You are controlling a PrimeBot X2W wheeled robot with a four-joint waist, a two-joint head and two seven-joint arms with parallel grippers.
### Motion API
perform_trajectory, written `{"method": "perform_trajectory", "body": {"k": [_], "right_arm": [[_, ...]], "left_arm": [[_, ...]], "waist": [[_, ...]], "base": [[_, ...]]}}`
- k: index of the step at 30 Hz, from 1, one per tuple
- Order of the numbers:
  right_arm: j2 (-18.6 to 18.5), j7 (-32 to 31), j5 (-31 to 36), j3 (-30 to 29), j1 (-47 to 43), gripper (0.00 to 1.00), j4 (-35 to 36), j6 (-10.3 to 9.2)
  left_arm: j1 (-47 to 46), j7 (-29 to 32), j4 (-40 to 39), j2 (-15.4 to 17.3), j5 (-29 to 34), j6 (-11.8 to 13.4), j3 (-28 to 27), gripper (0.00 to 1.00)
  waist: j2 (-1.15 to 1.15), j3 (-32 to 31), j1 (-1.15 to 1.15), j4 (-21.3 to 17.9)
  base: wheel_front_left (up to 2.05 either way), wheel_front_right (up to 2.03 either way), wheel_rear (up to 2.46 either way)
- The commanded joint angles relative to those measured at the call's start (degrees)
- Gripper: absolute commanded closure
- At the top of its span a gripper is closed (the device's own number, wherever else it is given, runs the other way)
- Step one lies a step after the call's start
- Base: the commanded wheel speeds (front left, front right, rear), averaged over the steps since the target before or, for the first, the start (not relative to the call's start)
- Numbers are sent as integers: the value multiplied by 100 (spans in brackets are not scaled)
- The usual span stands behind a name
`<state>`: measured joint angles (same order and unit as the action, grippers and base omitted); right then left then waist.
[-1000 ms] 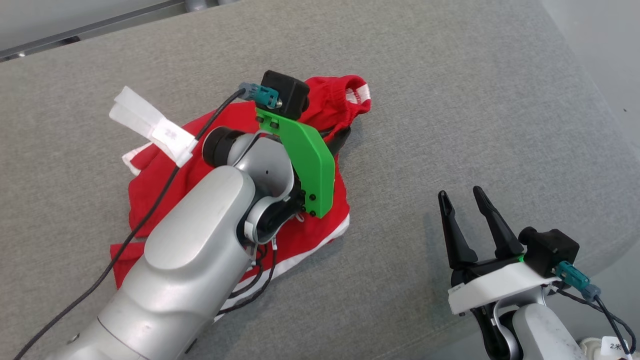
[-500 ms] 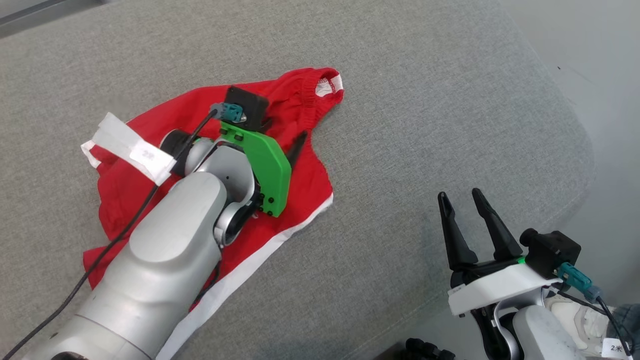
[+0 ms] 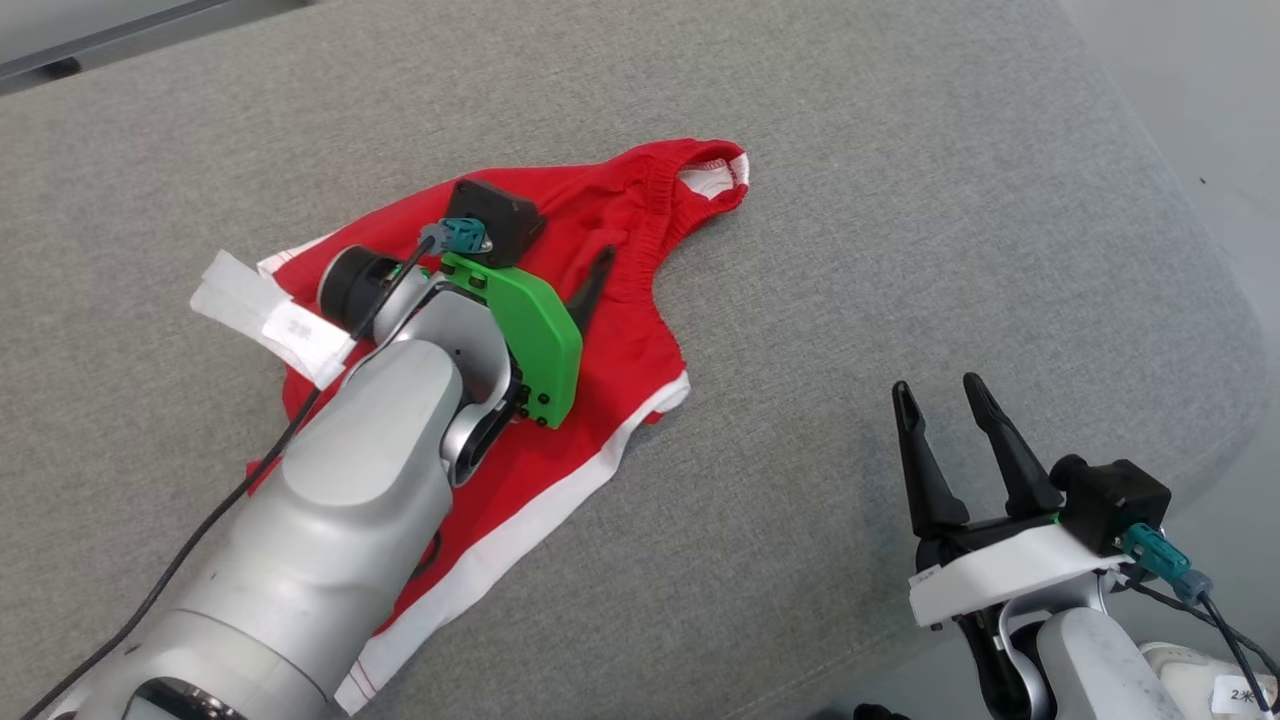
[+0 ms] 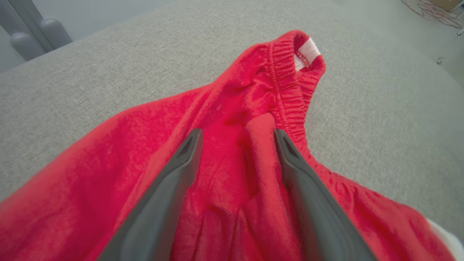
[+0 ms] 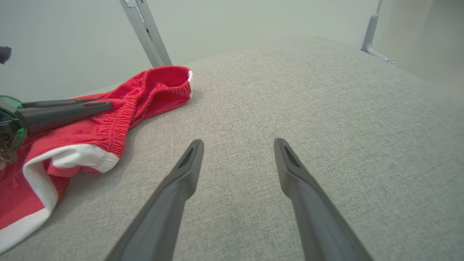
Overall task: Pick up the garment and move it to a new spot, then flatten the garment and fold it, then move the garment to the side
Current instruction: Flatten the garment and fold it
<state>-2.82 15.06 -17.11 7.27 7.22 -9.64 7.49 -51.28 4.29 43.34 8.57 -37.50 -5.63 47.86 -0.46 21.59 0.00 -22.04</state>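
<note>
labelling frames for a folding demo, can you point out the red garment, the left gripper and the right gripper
red garment (image 3: 625,335), head view, red cloth just below the elastic waistband
left gripper (image 4: 237,132), left wrist view, midway between its fingertips
right gripper (image 3: 939,386), head view, midway between its fingertips

- You're looking at red shorts (image 3: 620,350) with white hem trim (image 3: 540,515), lying rumpled and unfolded on the grey cushion (image 3: 900,200).
- Their elastic waistband (image 3: 668,205) is bunched at the far end.

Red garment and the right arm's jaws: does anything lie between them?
No. Only bare grey cushion lies between the red garment and the right gripper, jaws open; the head view and the right wrist view both show it.
</note>
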Motion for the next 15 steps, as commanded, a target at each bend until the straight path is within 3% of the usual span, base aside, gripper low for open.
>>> {"method": "perform_trajectory", "body": {"k": [1, 9, 15], "right_arm": [[-14, 18, 64, -24, 7, 0, -22, 0], [-16, 18, 248, -165, -128, 0, -42, 0], [-16, 18, 454, -331, -281, 0, 72, 0]], "left_arm": [[-13, -93, -1, -80, -102, -39, -49, 0], [149, -392, -379, -386, -435, -112, -45, 0], [484, -675, -1011, -241, -560, 178, -244, 0]], "waist": [[46, -143, 0, 221], [46, -438, 0, 628], [46, -721, 0, 975]], "base": [[0, 0, 0], [0, 0, 0], [0, 0, 0]]}}
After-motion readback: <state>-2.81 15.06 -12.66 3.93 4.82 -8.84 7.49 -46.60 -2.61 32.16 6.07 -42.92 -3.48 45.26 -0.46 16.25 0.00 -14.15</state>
